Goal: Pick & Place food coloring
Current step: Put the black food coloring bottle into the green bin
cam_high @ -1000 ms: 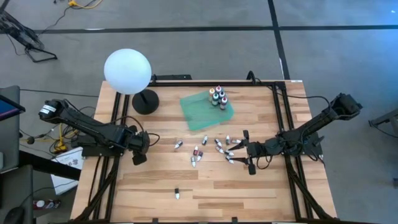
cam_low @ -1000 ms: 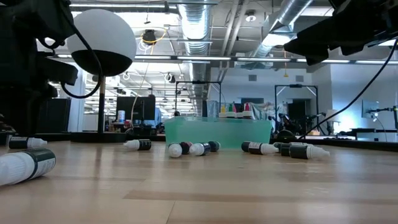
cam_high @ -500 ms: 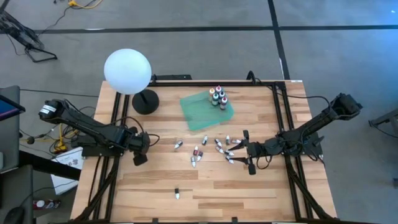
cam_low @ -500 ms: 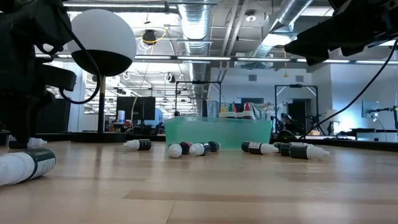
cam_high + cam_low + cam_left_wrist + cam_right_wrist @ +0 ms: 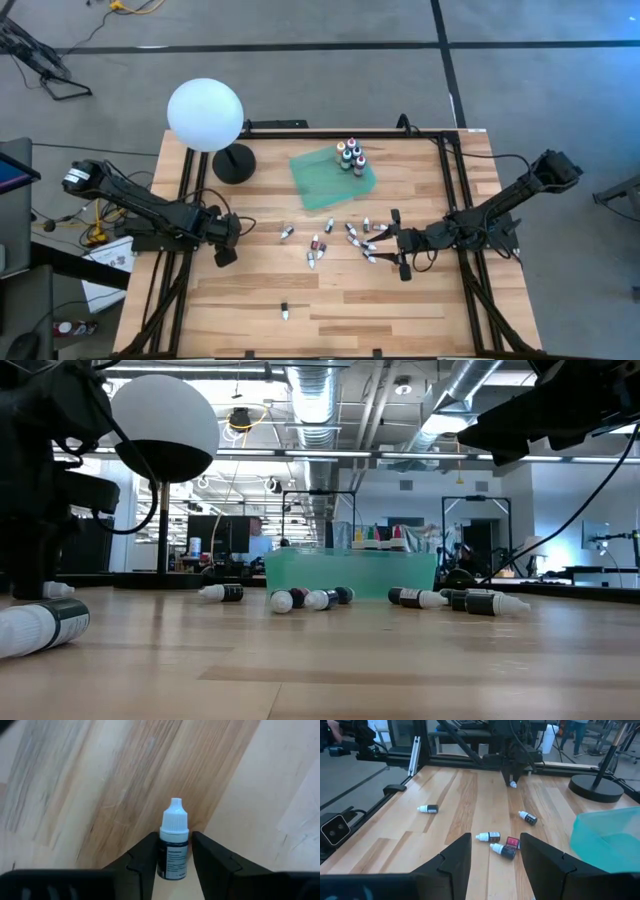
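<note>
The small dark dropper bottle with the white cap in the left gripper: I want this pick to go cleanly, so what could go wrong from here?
The small dark dropper bottle with the white cap sits between the left gripper fingers only by its lower body, cap sticking out ahead; it could pivot or slip when lifted. The green tray lies across the wooden table, and the black lamp base stands near that path.

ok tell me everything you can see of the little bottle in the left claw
A small dropper bottle with a white cone tip and cap, a dark body and a pale printed label, plastic by the look. It sits between the left claw's two dark fingers, which are closing on its sides, tip pointing away from the wrist, over the bare wooden table near its left edge.
</note>
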